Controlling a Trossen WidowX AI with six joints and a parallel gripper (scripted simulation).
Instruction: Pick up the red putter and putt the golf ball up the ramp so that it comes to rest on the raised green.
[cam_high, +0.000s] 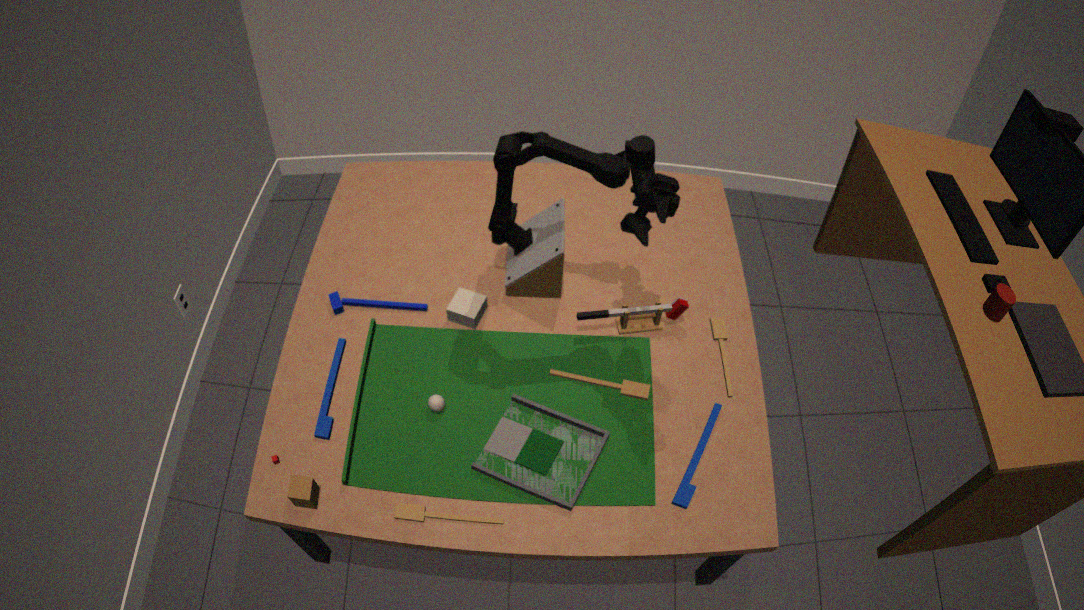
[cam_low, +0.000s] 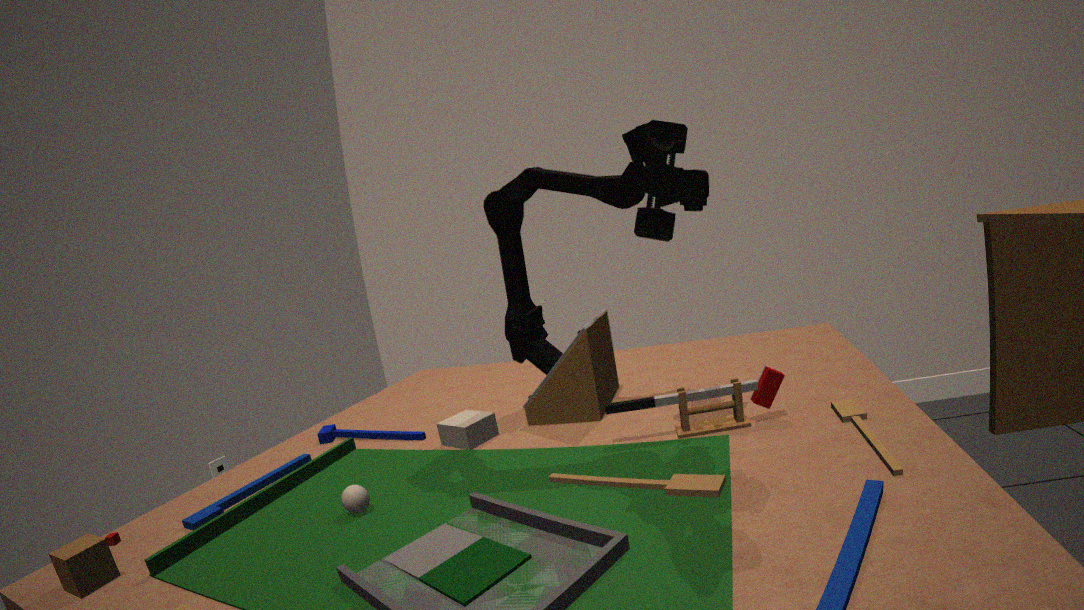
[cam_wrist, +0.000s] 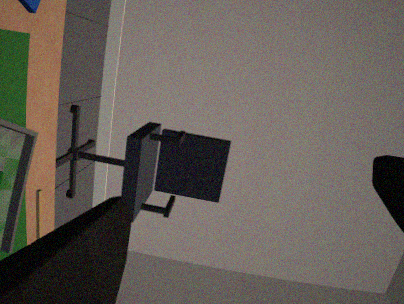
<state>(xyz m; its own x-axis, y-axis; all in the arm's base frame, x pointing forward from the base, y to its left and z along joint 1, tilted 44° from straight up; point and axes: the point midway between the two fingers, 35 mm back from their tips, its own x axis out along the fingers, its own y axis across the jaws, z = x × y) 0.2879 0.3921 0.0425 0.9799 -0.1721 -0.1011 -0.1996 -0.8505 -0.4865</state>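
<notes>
- Currently the gripper (cam_high: 638, 226) is hanging high above the counter (cam_high: 424, 227), fingers spread apart and holding nothing.
- The red putter (cam_high: 632, 310) is lying across its small wooden stand (cam_high: 640, 322), just beyond the green mat (cam_high: 424, 447).
- The golf ball (cam_high: 435, 402) is sitting on the mat, near the ramp (cam_high: 506, 437).

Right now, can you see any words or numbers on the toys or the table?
None. No words, numbers or labels show on the red putter, the ball, the ramp or the blocks. The keyboard on the side desk is too small to read.
</notes>
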